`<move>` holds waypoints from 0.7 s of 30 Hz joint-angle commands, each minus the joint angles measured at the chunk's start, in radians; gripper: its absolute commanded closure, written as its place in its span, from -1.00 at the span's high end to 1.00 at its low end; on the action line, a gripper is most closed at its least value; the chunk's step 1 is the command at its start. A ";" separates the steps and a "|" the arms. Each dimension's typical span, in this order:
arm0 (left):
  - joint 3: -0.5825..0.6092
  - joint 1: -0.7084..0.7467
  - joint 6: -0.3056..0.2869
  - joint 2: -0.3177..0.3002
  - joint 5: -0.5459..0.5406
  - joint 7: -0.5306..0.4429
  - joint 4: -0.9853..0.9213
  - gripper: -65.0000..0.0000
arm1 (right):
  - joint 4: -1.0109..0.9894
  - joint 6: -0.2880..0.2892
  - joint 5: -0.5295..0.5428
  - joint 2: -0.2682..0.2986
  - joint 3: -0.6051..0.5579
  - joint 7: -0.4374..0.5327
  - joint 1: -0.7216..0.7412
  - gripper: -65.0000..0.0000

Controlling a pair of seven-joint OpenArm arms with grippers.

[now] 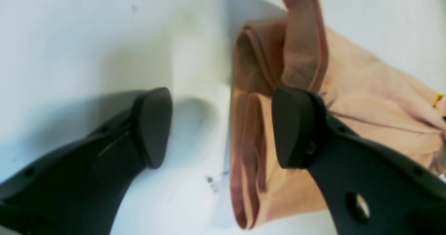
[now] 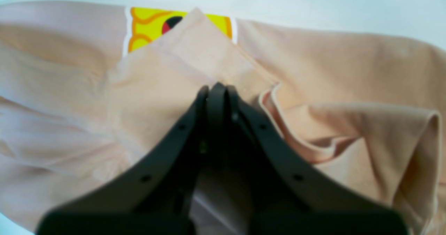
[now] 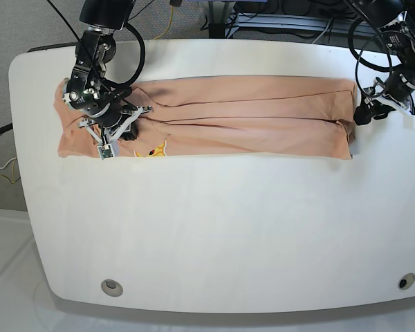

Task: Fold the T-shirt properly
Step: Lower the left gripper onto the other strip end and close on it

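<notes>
T-shirt (image 3: 242,117): we see a long folded peach band, upper table (image 3: 214,228).
Left gripper (image 1: 223,127): jaws apart, empty, at hem.
Right gripper (image 2: 216,88): jaws closed, whether pinching cloth we cannot tell.

Bright, even overhead light; both wrist views are soft and blurred (base view sharp), with faint shadows.

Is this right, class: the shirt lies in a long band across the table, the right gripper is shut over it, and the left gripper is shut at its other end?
Not quite. The left gripper is open, its jaws apart at the edge of the T-shirt, as the left wrist view shows. The right gripper is indeed shut over the cloth.
</notes>
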 commanded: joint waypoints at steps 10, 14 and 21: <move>0.105 -0.003 -0.004 -0.010 -0.005 -0.049 0.001 0.28 | -0.015 -0.018 -0.091 0.007 0.002 -0.120 -0.025 -1.00; 0.125 -0.003 -0.004 0.009 -0.002 -0.051 0.001 0.28 | -0.015 -0.018 -0.091 0.007 0.000 -0.120 -0.025 -1.00; 0.157 -0.003 -0.004 0.027 0.001 -0.051 0.001 0.27 | -0.015 -0.018 -0.091 0.007 0.000 -0.120 -0.025 -1.00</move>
